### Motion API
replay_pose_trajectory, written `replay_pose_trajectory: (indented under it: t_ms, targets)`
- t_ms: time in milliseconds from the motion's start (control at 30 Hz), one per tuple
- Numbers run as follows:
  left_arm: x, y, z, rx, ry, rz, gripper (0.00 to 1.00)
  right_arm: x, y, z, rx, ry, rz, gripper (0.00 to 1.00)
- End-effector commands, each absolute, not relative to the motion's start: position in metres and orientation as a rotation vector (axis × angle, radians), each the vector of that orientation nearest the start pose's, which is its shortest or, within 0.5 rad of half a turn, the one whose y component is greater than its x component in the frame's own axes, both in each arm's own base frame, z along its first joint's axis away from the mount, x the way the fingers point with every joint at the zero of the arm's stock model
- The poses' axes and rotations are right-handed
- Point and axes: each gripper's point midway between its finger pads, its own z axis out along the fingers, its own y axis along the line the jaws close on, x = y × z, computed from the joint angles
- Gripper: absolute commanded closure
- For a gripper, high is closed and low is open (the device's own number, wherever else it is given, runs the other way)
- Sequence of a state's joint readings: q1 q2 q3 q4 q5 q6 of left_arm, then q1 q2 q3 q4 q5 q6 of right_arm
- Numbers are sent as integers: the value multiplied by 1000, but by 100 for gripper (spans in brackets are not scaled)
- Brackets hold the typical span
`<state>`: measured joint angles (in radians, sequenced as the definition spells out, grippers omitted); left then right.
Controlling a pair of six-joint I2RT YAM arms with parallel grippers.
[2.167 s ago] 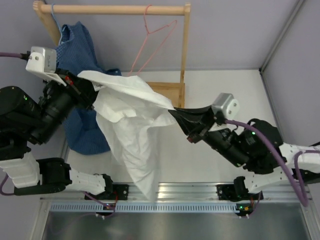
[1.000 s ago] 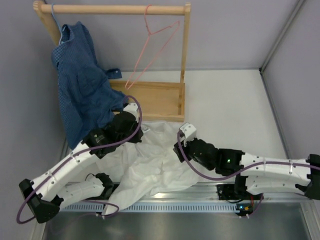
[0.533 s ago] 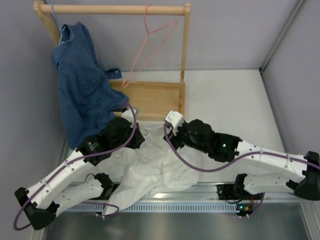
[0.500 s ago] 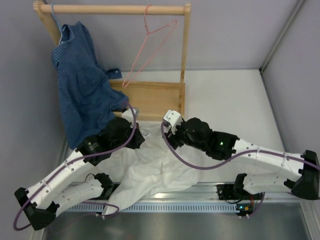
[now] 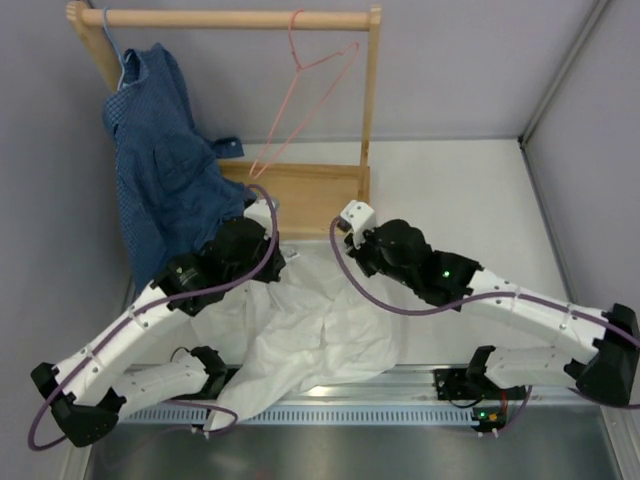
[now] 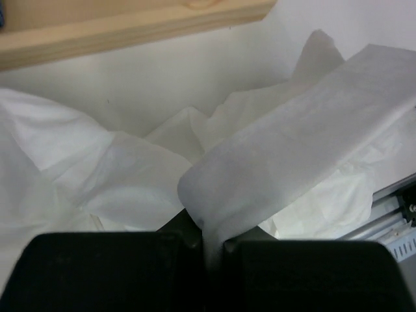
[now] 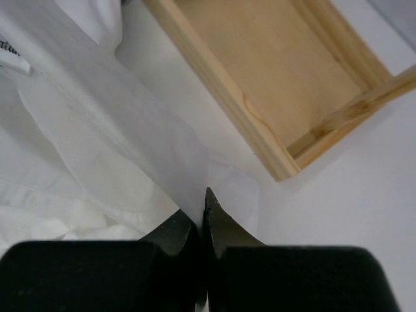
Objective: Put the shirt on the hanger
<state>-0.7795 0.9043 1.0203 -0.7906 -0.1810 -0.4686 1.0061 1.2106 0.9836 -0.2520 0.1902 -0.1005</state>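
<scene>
The white shirt (image 5: pixel 318 338) lies crumpled on the table in front of the wooden rack. My left gripper (image 6: pixel 213 239) is shut on a raised fold of the shirt (image 6: pixel 299 149). From above, the left gripper (image 5: pixel 272 262) sits at the shirt's far left edge. My right gripper (image 7: pixel 203 209) is shut on a thin edge of the shirt (image 7: pixel 110 136), just short of the rack's base. In the top view the right gripper (image 5: pixel 350 258) is at the shirt's far right corner. The pink hanger (image 5: pixel 300 100) hangs empty from the rail (image 5: pixel 230 18), tilted.
A blue checked shirt (image 5: pixel 165 170) hangs at the rail's left end. The rack's wooden base tray (image 5: pixel 310 195) stands just beyond both grippers, close in the left wrist view (image 6: pixel 130 26) and the right wrist view (image 7: pixel 279 97). A metal rail (image 5: pixel 350 385) runs along the near edge.
My right gripper has come down a long way toward the table and shut on the shirt's edge. The left arm has also come down a long way, still gripping the shirt.
</scene>
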Motion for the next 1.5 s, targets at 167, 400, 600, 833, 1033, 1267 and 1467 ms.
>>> replay_pose_trajectory:
  t_ms: [167,400,600,833,1033,1267,1467]
  targets:
    - [250,-150,381,170,1939,-247,100,230,226,382,-566,1590,298,100]
    - [275,-190,317,253,2075,-235,100,235,187,298,-383,1835,65,100]
    - [262,-234,223,315,2240,-443,100,216,190,210,-240,1969,233,100]
    - [240,-263,232,415,2185,-700,64,216,202,197,-237,1940,315,100]
    - [236,-241,205,318,2211,-629,2,220,204,219,-224,1901,325,100]
    - [228,-214,181,132,2152,-631,7,225,206,227,-229,1901,325,100]
    - [217,-203,196,123,2067,-676,18,237,211,225,-280,1938,288,100]
